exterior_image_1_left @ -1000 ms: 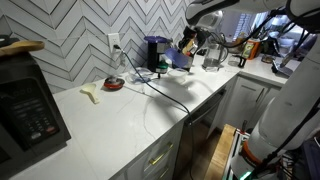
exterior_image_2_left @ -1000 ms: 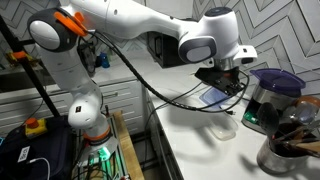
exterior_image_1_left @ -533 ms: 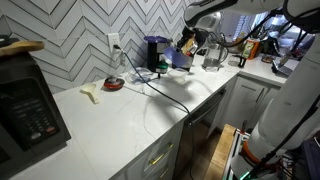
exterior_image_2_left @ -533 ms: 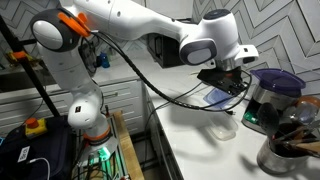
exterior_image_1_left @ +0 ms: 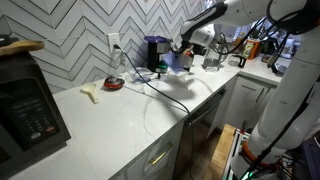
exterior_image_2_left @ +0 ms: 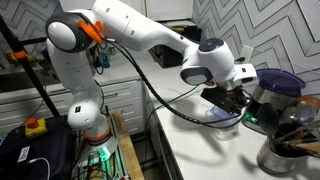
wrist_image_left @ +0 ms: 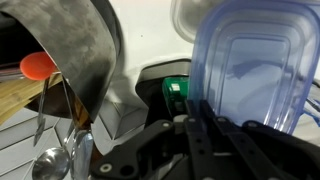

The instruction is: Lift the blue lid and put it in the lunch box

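Note:
My gripper [wrist_image_left: 213, 130] is shut on the blue lid [wrist_image_left: 245, 65], holding it by its near edge. In the wrist view the lid is held at a slant just over the pale lunch box [wrist_image_left: 183, 18], whose whitish rim shows past the lid's far left corner. In both exterior views the gripper [exterior_image_2_left: 228, 97] [exterior_image_1_left: 184, 52] is low over the counter, next to the dark coffee machine [exterior_image_1_left: 155, 52]. The blue lid [exterior_image_2_left: 224, 112] sits right at the lunch box [exterior_image_2_left: 222, 121]. Whether lid and box touch I cannot tell.
A red dish [exterior_image_1_left: 114, 84] and a yellow scoop [exterior_image_1_left: 92, 93] lie further along the counter, with a microwave [exterior_image_1_left: 25, 110] at its end. A dark lidded jug [exterior_image_2_left: 270, 95] and a utensil holder [exterior_image_2_left: 290, 140] stand close by. A metal pot [wrist_image_left: 80, 55] is beside the gripper.
The gripper has come down with the blue lid, from well above the counter to just over the lunch box. The arm has bent lower.

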`<state>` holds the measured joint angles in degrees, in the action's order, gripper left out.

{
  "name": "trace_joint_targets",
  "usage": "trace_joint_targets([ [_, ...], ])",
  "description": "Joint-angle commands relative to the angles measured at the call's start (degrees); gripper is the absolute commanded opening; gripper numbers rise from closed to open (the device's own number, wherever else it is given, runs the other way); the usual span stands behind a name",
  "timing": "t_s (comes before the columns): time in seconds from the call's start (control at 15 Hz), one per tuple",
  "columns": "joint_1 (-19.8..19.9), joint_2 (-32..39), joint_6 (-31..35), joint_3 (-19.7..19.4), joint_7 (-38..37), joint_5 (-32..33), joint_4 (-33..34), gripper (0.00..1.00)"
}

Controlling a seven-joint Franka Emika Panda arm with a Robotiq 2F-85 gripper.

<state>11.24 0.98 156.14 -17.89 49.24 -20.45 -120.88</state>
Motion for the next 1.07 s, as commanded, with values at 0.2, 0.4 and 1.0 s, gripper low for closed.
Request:
trace_joint_targets([
  [0.2,1.28,1.46,1.59,-0.56,9.42,-8.66,-0.37,0.02],
  [0.4,1.63,2.13,2.11,-0.68,11.40,-9.59,-1.44,0.02],
  [1.0,1.45,4.06,2.49,-0.30,10.39,-10.39,-3.85,0.34],
])
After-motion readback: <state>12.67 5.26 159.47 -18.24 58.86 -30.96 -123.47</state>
